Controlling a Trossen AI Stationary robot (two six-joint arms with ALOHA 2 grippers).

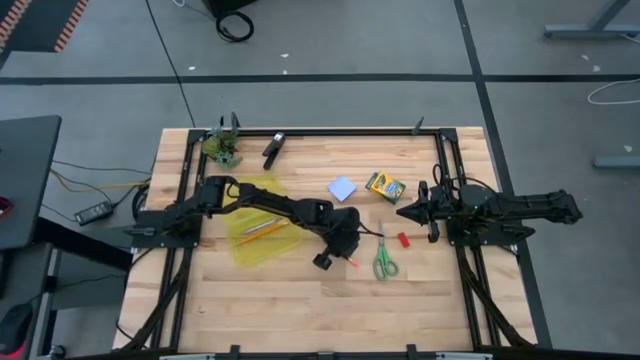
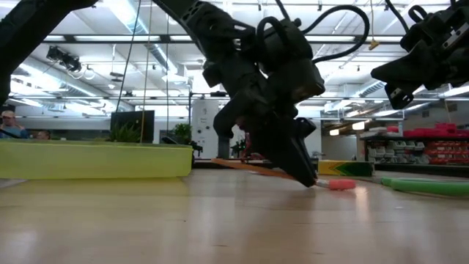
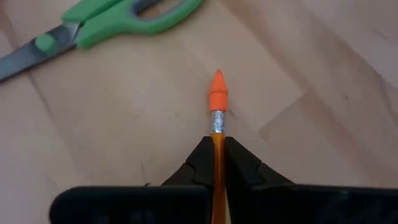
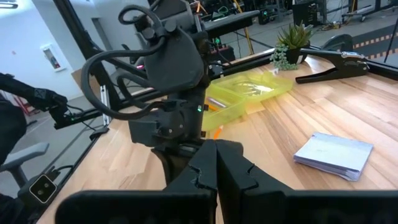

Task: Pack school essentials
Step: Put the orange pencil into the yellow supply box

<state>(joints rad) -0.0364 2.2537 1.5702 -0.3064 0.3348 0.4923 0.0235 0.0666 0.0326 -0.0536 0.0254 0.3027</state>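
Fingers (image 3: 239,171) of the left gripper (image 3: 217,146) are pinched on an orange pencil (image 3: 217,99), gripped just behind the metal band so the eraser end juts forward, a hold that judges well for lifting it off the table (image 1: 300,300) toward the yellow tray (image 1: 262,240). In the low view the pencil slants, eraser tip at the wood and the other end raised. Outward from there the scissors (image 1: 385,262) lie just beside, the red eraser (image 1: 404,240) near them, with the note pad (image 1: 342,188) and crayon box (image 1: 384,186) farther back. The tray already holds other pencils (the left arm stretches over it, so nothing else bars the way back). The right gripper (image 4: 216,163) waits above the table's right side, fingers pressed together and empty. A black clip (image 1: 273,148) and a small plant (image 1: 222,146) sit at the back edge, close together.
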